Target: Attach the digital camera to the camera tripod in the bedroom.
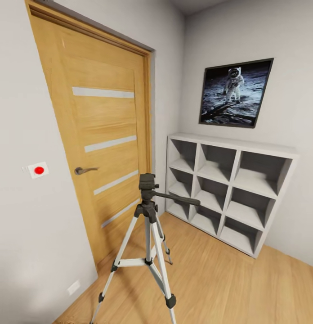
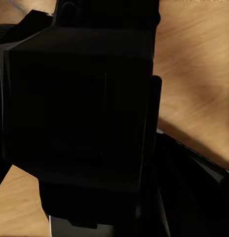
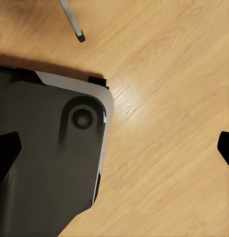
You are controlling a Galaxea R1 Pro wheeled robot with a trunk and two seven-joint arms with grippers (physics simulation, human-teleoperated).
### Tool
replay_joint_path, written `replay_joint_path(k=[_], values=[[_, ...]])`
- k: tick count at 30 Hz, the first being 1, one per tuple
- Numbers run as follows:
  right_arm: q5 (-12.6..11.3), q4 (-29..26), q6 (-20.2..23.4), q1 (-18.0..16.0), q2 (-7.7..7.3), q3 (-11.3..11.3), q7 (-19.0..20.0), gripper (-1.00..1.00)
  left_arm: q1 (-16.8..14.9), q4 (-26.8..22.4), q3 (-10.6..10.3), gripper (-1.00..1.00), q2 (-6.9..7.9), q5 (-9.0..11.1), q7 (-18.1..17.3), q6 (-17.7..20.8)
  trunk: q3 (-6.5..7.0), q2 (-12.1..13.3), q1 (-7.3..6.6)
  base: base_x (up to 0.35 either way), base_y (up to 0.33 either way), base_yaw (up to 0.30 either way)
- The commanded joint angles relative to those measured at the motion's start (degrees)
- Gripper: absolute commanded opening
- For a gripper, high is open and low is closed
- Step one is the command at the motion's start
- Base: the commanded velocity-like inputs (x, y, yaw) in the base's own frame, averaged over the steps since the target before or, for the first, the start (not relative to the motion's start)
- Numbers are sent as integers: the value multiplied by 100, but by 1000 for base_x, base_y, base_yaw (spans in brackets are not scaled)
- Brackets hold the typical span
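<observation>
Ahead, the tripod stood on the wood floor beside the door; right fingers sat apart, left grip impossible to judge

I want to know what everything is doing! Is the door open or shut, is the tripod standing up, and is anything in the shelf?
Door: shut.
Camera tripod: upright, legs spread on the floor, nothing mounted on its head.
White cube shelf: the cubbies in view are empty.
Astronaut picture: hanging on the wall.
Right gripper: open, holding nothing.
Left gripper: can't tell, a dark shape blocks the left wrist view.
</observation>
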Motion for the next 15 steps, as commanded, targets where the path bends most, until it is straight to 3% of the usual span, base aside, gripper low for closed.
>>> replay_joint_path(k=[1, 6, 15], values=[[44, 17, -34, -5, -3, -49, 11, 100, -1, -1, -49, -100, -1, 30, 15, -8, -2, -4, 2, 16, -20, 225], [40, 17, -33, -5, -3, -45, 16, 100, -1, -1, -45, -100, -1, 42, 15, -8, -2, -4, 2, 6, -8, 168], [39, 17, -32, -5, -3, -43, 19, 100, -1, -1, -48, -100, -6, 30, 15, -8, -2, -4, 2, -18, -28, 18]])
